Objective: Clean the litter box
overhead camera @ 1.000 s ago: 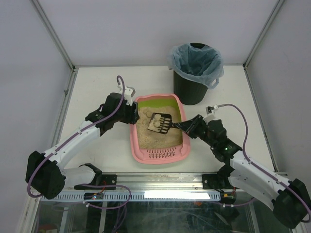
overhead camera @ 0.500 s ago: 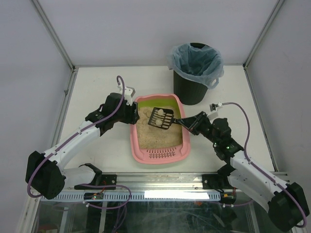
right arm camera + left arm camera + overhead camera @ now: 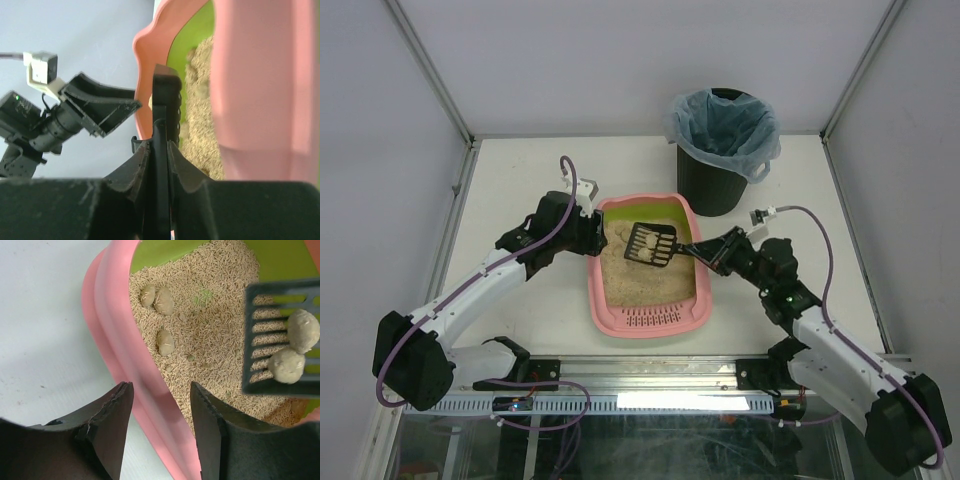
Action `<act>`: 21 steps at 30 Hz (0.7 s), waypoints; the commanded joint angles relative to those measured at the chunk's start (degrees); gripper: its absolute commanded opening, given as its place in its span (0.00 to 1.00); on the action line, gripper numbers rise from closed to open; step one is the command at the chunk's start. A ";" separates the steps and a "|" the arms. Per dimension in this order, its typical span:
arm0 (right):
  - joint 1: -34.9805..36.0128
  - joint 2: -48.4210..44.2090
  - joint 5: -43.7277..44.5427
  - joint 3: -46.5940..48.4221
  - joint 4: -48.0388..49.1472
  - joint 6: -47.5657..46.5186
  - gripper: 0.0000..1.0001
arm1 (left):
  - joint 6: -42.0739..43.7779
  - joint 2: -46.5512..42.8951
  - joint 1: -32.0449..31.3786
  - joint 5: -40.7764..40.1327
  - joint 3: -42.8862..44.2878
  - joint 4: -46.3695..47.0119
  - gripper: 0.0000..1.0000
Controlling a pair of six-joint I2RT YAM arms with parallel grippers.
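Observation:
The pink litter box (image 3: 645, 322) with beige litter lies at the table's centre. My left gripper (image 3: 595, 238) straddles its left rim (image 3: 115, 330), half open; in the left wrist view the gripper (image 3: 159, 387) has one finger outside the wall and one inside. My right gripper (image 3: 712, 255) is shut on the handle of the black slotted scoop (image 3: 650, 245), as the right wrist view (image 3: 160, 145) shows. The scoop (image 3: 280, 340) hovers above the litter with two clumps (image 3: 295, 347) on it. Three clumps (image 3: 164, 300) lie in the litter near the left wall.
A black bin with a pale blue bag (image 3: 720, 150) stands at the back right, beyond the litter box's far right corner. White enclosure walls stand on the left, back and right. A metal rail runs along the near edge.
The right gripper lifted the scoop out of the litter with two clumps on it and holds it slightly higher and farther back. The left arm stayed still.

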 commanded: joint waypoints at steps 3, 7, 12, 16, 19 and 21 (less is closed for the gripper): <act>-0.58 2.17 -1.68 2.84 2.94 -0.19 0.00 | 0.42 -0.89 -0.50 -0.87 0.78 2.34 0.51; -0.65 4.42 -6.85 4.80 5.26 -2.83 0.00 | 0.49 -1.17 -0.51 -1.34 0.22 2.34 0.51; -2.40 -2.67 2.66 -0.19 3.18 2.44 0.00 | 0.74 -0.43 -0.53 -1.15 1.09 2.17 0.51; 0.15 8.71 -14.32 8.15 5.81 -5.41 0.00 | 0.36 -1.12 -0.53 -1.27 0.16 2.13 0.52; -1.86 2.68 -2.69 2.65 3.62 0.03 0.00 | 0.61 -0.62 -0.52 -1.11 1.01 2.15 0.52; -2.68 -1.40 1.08 0.01 5.11 2.02 0.00 | 0.74 -0.53 -0.53 -1.58 1.02 2.00 0.51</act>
